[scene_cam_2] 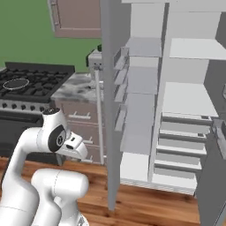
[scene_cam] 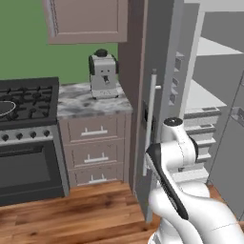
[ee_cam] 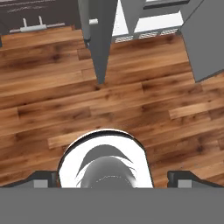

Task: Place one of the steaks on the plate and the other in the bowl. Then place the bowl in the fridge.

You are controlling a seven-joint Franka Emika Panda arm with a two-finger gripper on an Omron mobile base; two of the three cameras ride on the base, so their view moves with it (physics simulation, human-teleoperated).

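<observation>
The fridge (scene_cam: 164, 57) stands with both doors swung wide, its white shelves (scene_cam_2: 185, 99) and lower drawers bare. In the hand view its left door edge (ee_cam: 103, 41) and right door (ee_cam: 205, 39) rise from the wooden floor. My gripper (ee_cam: 113, 180) points down at the floor in front of the fridge. It is open, the two fingertips (ee_cam: 43, 179) far apart with nothing between them. My arm is folded low over the base. The steaks, the plate and the bowl are out of view.
A stove (scene_cam: 28, 100) with a black pan (scene_cam_2: 16, 84) stands to the left. Beside it a marble counter (scene_cam: 81, 102) carries a coffee machine (scene_cam: 103, 75), above drawers (scene_cam: 95, 152). The fridge's long bar handle (scene_cam: 150, 124) is close to my arm.
</observation>
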